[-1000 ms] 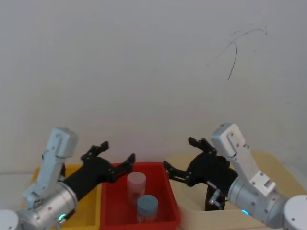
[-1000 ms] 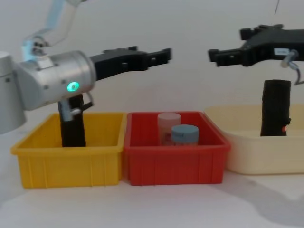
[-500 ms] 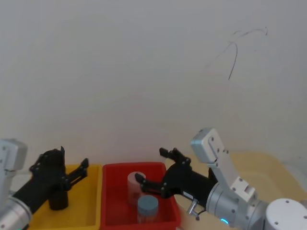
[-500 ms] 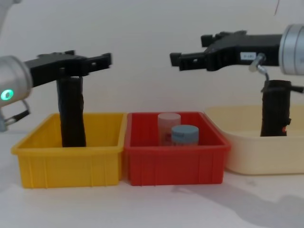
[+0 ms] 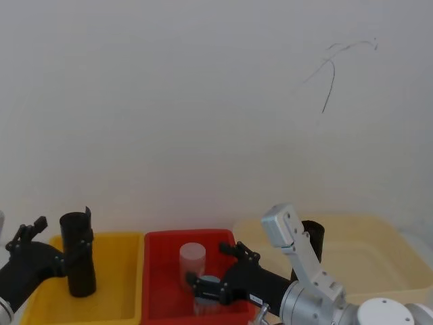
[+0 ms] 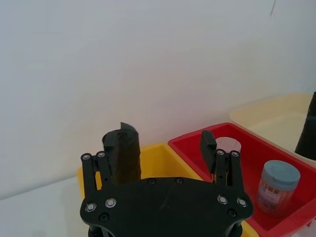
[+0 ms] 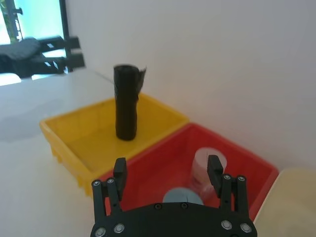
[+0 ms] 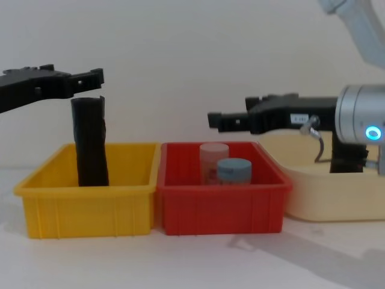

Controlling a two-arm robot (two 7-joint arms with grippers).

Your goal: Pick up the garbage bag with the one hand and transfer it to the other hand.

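1. Since half a second ago, the right gripper [image 8: 231, 117] has been swung leftward and lowered. The left gripper [image 8: 87, 81] has been drawn back toward the left edge of the chest view.
2. The garbage bag [image 8: 346, 160] is seen upright in the beige bin [image 8: 319, 198], partly hidden behind the right arm's wrist.
3. The right gripper is held over the red bin [image 8: 222, 208]. Its jaws are spread and empty, and they are pointed away from the garbage bag, which lies well behind them.
4. The left gripper is held level with the top of the second black roll [image 8: 90, 144], which stands in the yellow bin [image 8: 84, 211]. Its jaws are spread, with that roll just beside one finger; whether it is touched cannot be told.
5. The garbage bag is well apart from the left jaws, with the red bin between.
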